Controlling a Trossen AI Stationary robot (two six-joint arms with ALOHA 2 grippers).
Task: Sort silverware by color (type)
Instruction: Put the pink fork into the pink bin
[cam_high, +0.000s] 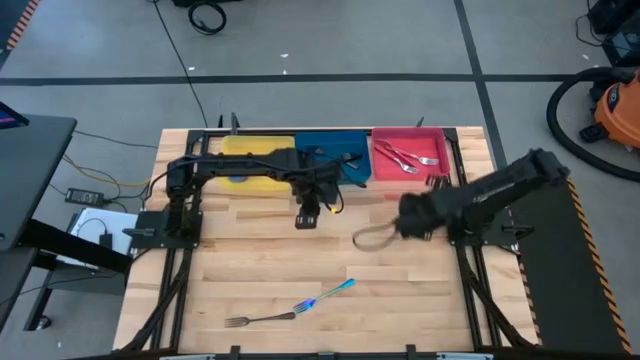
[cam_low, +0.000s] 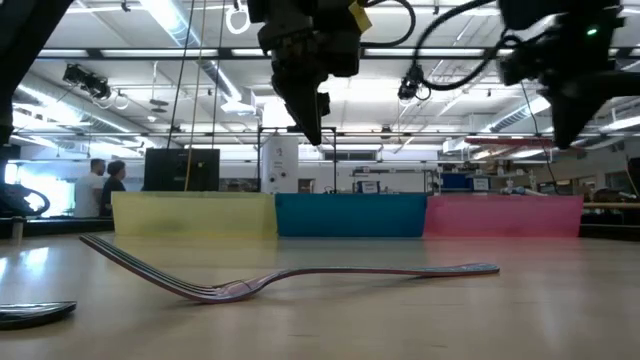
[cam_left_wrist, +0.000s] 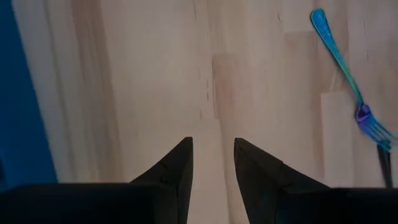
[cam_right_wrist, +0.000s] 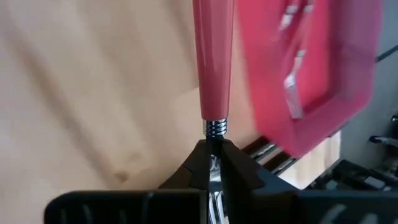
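- Right hand clamps pink-handled utensil near red tray; carry over rim, then release.
- Left hand, narrowly parted, empty, near blue tray.

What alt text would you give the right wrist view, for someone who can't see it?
The right claw is shut on a pink-handled silver utensil, gripping the metal just below the handle's ribbed collar, above the pale wooden table. Beyond it, blurred, is the red plastic tray with silver cutlery inside.
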